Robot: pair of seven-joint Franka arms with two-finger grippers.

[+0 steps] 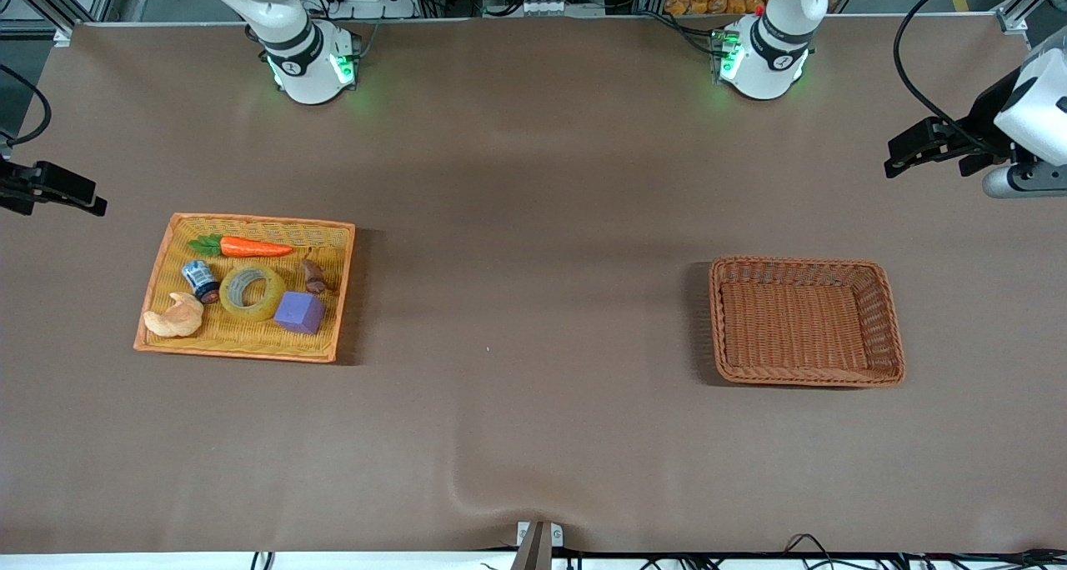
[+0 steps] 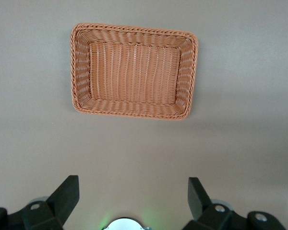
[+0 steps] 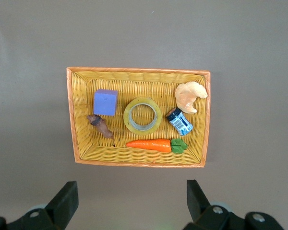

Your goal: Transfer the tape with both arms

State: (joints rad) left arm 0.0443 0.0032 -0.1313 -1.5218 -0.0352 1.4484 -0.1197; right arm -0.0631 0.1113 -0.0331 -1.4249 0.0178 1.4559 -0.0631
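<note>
A yellowish translucent tape (image 1: 252, 291) with a grey-white core shares a yellow woven tray (image 1: 327, 303), orange-rimmed, with a purple cube (image 1: 300, 312) and an orange, green-topped carrot (image 1: 247, 247); a reddish-brown wicker basket (image 1: 888, 320) sits on the brown table (image 1: 533, 178).

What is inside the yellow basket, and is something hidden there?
The yellow basket holds the tape, purple cube, carrot, croissant, small blue jar and a brown piece. Whatever lies beneath them is covered.

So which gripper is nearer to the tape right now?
Right. The right gripper hangs open high over the table beside the yellow basket holding the tape; the left gripper, also open, waits by the brown basket.
</note>
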